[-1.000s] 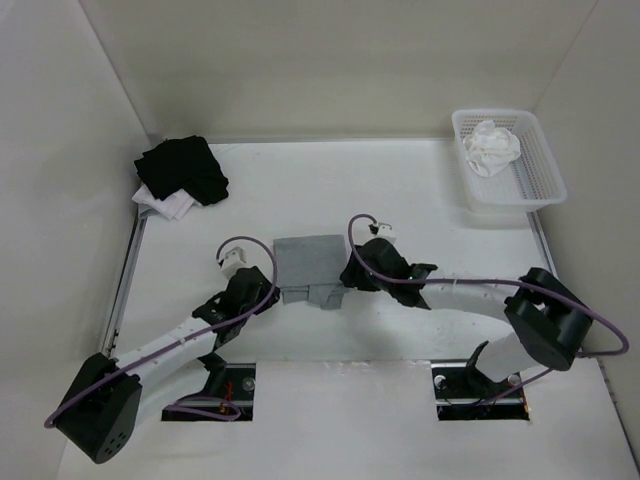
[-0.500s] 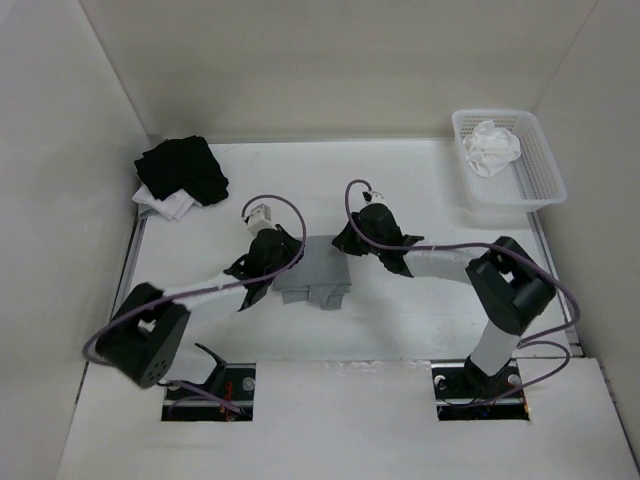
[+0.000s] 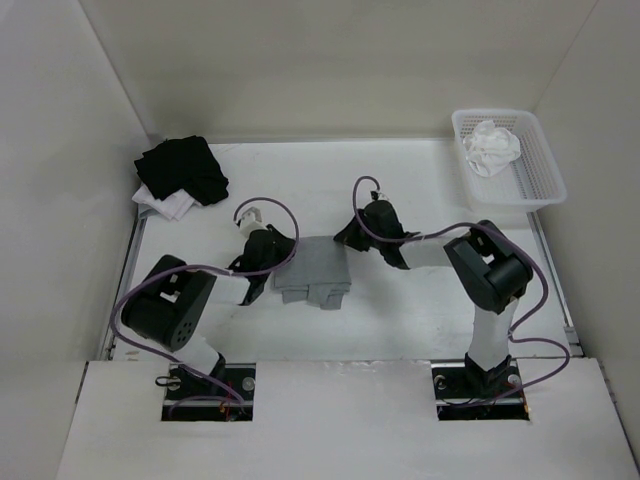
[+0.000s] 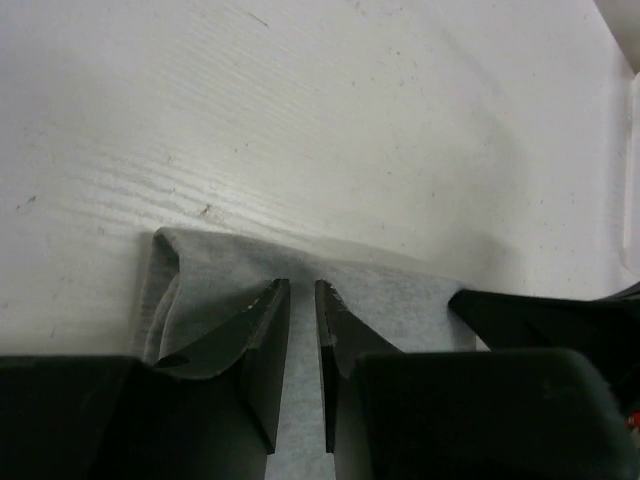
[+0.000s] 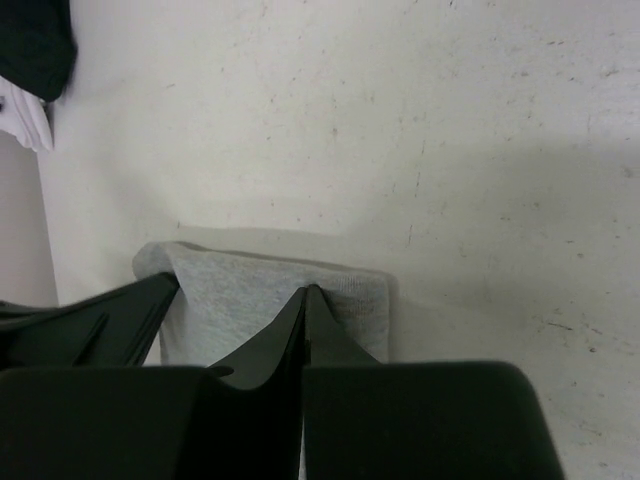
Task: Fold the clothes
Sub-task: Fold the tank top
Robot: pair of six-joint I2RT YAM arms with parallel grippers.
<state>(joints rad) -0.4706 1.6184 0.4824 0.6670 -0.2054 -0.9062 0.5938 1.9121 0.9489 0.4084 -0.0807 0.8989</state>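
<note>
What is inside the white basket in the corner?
A crumpled white cloth bundle lies inside the basket, toward its far end. The near part shows only bare mesh floor. Anything under the bundle is covered, so that cannot be seen.

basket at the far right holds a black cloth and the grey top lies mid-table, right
No: the basket at the far right holds a white cloth, not a black one, as the top view shows. The grey top does lie mid-table.

The clothes [image 5: 240, 290]: soft, matt grey knit, finely heathered. Table [image 4: 300, 120]: matt white, faintly grained and scuffed. Left gripper [image 4: 301, 287]: smooth, dull black plastic.
</note>
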